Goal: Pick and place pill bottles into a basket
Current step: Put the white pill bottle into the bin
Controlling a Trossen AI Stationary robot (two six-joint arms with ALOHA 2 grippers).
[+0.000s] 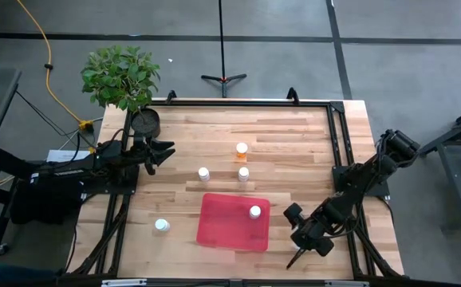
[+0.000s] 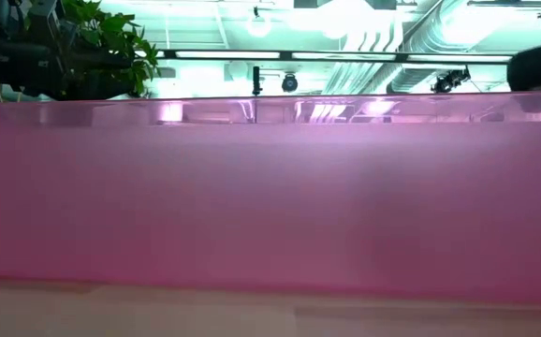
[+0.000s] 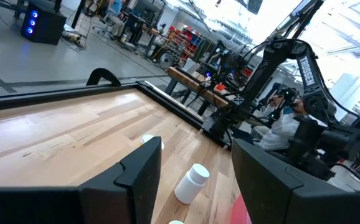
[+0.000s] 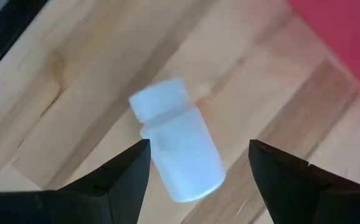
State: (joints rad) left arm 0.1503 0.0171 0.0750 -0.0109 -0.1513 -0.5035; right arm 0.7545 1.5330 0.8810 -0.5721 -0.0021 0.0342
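The red basket lies on the table near the front edge, and its wall fills the low view. One white pill bottle stands in it. An amber bottle and three white bottles stand on the table. My right gripper is low over the table to the right of the basket. It is open, with its fingers on either side of another white bottle, which seems to lie on its side. My left gripper is open and empty at the far left.
A black round pot with a green plant stands at the table's far left corner, right behind my left gripper. Black frame rails run along the table's edges. Bare wood lies between the bottles and the far edge.
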